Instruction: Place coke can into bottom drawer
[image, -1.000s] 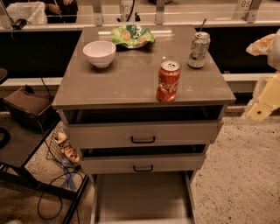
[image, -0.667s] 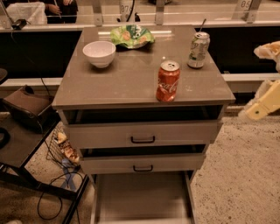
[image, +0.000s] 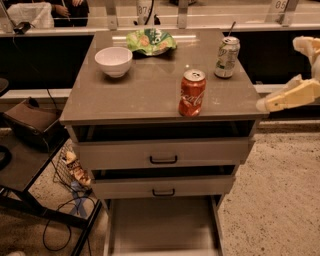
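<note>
The coke can (image: 192, 93) is seen upright on the tabletop (image: 145, 95), near the front edge and right of centre, well apart from the bottom drawer (image: 162, 225). The bottom drawer is pulled out below the tabletop's front edge, its flat floor bare. Two upper drawers with dark handles, the top drawer (image: 162, 152) and the middle drawer (image: 162, 186), are left slightly ajar.

The claw (image: 278, 73) is held off the tabletop's right edge, about level with the coke can and not touching it. Its two pale fingers (image: 290, 96) are spread wide apart and nothing is gripped (the upper finger is partly cut off by the frame).

A white bowl (image: 113, 61) is placed near the back left corner. A green snack bag (image: 150, 41) lies at the back edge, middle. A white-and-green can (image: 227, 57) with a straw stands near the back right corner, behind and to the right of the coke can.
</note>
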